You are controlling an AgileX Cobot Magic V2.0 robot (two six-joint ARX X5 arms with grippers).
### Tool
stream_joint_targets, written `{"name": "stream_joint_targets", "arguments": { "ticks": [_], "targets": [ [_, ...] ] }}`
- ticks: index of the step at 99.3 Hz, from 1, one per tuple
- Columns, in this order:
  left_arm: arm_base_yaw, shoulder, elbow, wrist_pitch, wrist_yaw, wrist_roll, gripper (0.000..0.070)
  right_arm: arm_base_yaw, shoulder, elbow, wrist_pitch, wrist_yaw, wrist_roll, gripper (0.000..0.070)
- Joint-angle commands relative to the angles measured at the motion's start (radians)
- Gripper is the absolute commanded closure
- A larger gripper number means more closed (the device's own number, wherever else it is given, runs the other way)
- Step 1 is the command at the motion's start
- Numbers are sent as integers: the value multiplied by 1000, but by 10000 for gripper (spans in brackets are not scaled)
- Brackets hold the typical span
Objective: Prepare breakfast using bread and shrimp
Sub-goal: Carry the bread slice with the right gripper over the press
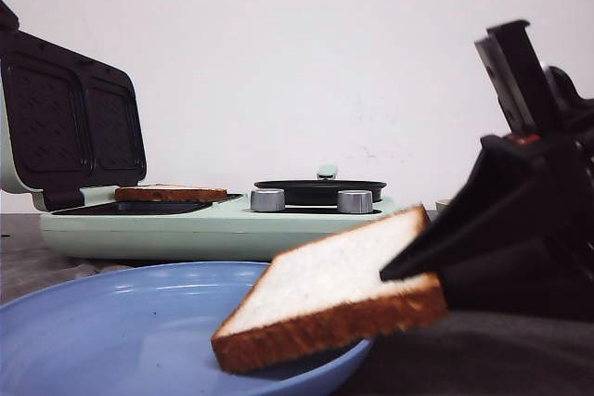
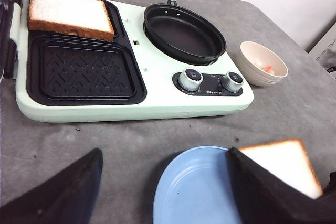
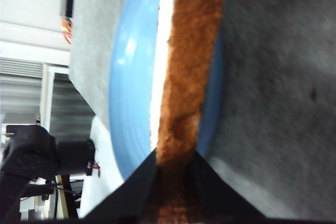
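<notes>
The right gripper [image 3: 172, 174] is clamped on a slice of bread [image 1: 334, 299], holding it tilted just above the rim of the blue plate [image 1: 121, 322]. The left gripper [image 2: 163, 192] hangs with its fingers spread wide, gripping nothing. Beyond the plate, a second slice [image 2: 68, 11] lies on the green cooker's [image 2: 131, 111] far grill plate; the shrimp [image 2: 266, 68] sit in a beige bowl [image 2: 262, 66] beside the cooker.
</notes>
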Motion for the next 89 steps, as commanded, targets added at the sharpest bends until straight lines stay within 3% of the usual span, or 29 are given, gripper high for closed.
{"name": "stream_joint_targets", "arguments": {
  "ticks": [1,31,52,66,89],
  "targets": [
    [-2,2,6,11,3,6,311,6,12,-2,40,-1,31,700],
    [-2,2,6,11,3,6,311,5,12,1,191,-45,111,700],
    [-2,2,6,11,3,6,311,5,12,77,179,-80,112,700],
    [-2,2,6,12,3,6,311,5,12,188,61,-83,62,700],
    [-2,-4,6,22,2,6,311,3,50,431,-298,-51,-145,700]
  ]
}}
